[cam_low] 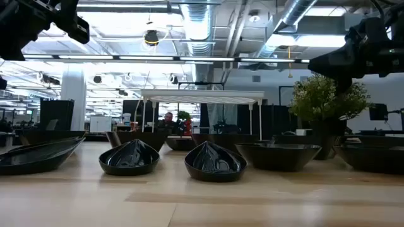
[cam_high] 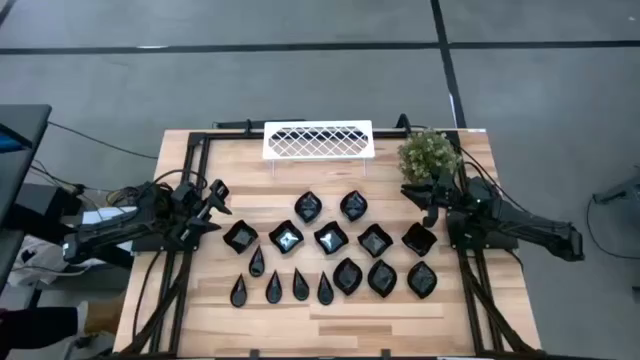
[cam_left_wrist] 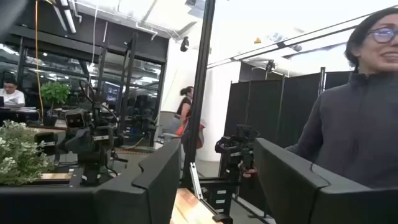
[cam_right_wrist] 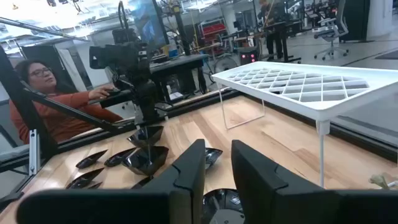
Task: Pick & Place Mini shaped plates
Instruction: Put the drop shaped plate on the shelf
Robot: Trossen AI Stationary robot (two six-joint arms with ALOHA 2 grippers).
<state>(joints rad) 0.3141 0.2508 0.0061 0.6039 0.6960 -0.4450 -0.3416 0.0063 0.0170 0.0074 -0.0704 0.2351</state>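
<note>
Several glossy black mini plates [cam_high: 330, 240] sit on their bases in rows on the wooden table: rounded squares [cam_high: 286, 238], leaves [cam_high: 382, 277] and slim teardrops [cam_high: 273, 288]. The low view shows them close up [cam_low: 214, 162]. My left gripper [cam_high: 215, 195] hovers open above the table left of the rows, its fingers level in the left wrist view [cam_left_wrist: 217, 171]. My right gripper [cam_high: 430, 195] hovers right of the rows near the plant, narrowly open [cam_right_wrist: 217, 163]. Neither holds anything.
A white lattice tray [cam_high: 318, 140] stands on thin legs at the far edge [cam_right_wrist: 298, 84]. A green potted plant [cam_high: 430, 155] stands just beyond my right gripper. A black frame rims the table. People show beyond the table [cam_left_wrist: 348, 124] [cam_right_wrist: 50, 106].
</note>
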